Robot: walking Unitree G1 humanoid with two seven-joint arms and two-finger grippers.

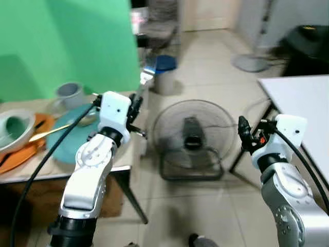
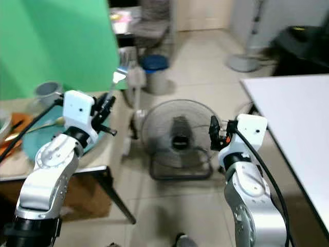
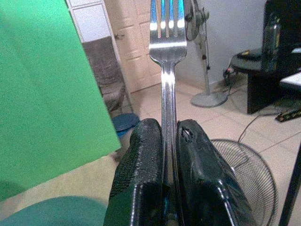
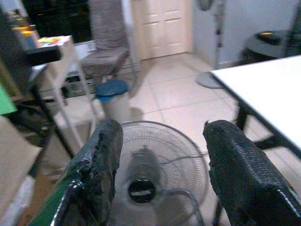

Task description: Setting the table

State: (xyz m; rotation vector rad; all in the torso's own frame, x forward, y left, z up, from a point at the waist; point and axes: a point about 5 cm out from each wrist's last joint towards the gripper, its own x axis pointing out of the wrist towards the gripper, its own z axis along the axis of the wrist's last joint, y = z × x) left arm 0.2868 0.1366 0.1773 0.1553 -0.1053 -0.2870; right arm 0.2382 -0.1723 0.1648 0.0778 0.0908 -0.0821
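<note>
Left gripper [image 3: 164,141] jaws clamped on fork [image 3: 167,56] handle, tines pointing straight out beyond jaws. Fork light, stiff, slick steel; hold low on handle. Right gripper [image 4: 162,155] jaws wide, holding nothing.

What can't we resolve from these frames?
- Fork: lower handle hidden between the left hand's fingers in the left wrist view; tine tips cut off by the top edge.
- White table: cut off by the right edge, far side unknown.
- Bowl: cut off by the left edge of the left eye view, blurred; contents unclear.
- Right hand: open, holding nothing.
</note>
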